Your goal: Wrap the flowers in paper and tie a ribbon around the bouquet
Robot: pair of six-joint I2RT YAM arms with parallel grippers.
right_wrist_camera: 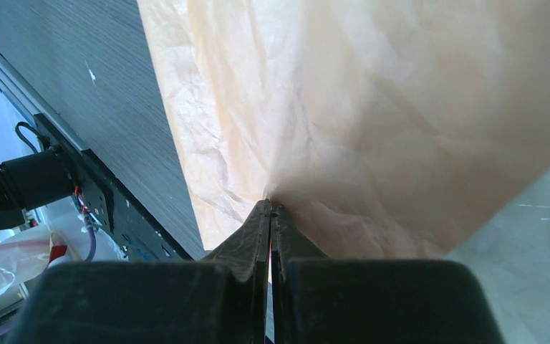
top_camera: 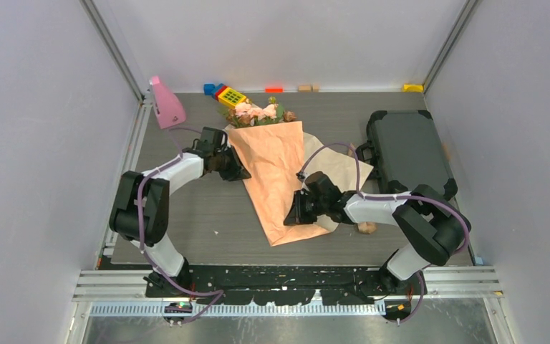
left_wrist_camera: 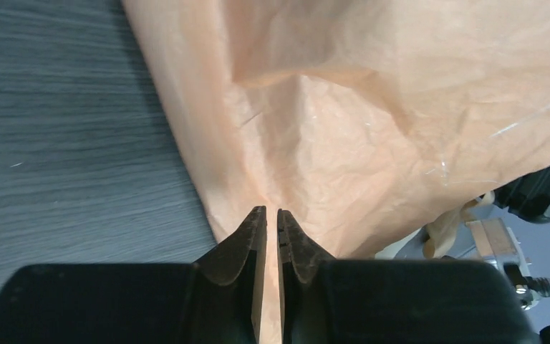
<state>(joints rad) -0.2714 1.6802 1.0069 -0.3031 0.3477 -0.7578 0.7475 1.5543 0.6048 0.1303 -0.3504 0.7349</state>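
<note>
Left gripper (left_wrist_camera: 272, 215) pinches the paper (top_camera: 276, 172) at its left edge and right gripper (right_wrist_camera: 270, 208) is clamped on its near fold, flowers (top_camera: 258, 112) poking out at the far end, so I'd draw both sides over together, gently, lest the sheet tear.

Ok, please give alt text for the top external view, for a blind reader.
Peach-orange paper, folded over pink flowers, lies on a grey table; the left hand pinches its left edge and the right hand its lower right side. A dark case lies at right.
</note>
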